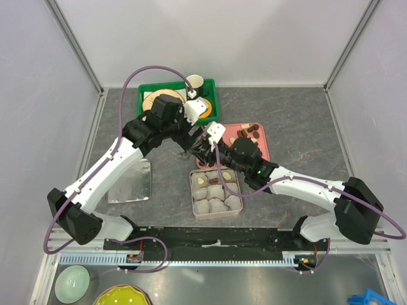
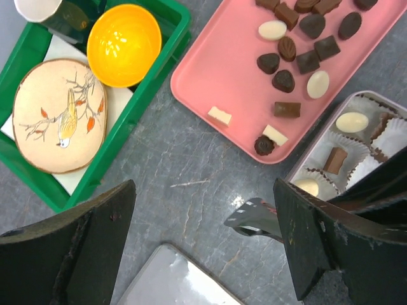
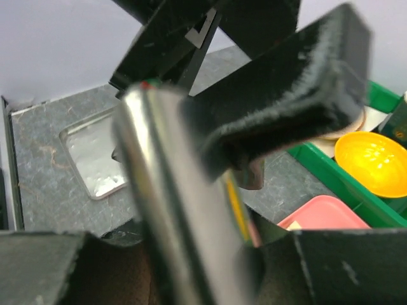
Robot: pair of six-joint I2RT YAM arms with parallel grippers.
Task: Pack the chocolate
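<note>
Metal tongs [image 3: 172, 190] are gripped in the right claw [image 1: 200, 149]. The left claw [image 2: 203, 190] is spread wide, empty, over the table [image 2: 184, 165]. Chocolate [image 2: 284, 81] lies mostly on the pink tray [image 2: 216, 70], w/ some pcs in the tin [image 2: 321, 136]. Tongs should be squeezed lightly, and each pc lowered into an empty paper cup [image 2: 397, 136].

One pink tray [image 2: 216, 70], one green crate [image 2: 149, 82], one yellow bowl [image 2: 124, 44], one tin [image 2: 321, 133] — perhaps eighteen chocolates [image 2: 283, 81] on the tray, some cropped.
</note>
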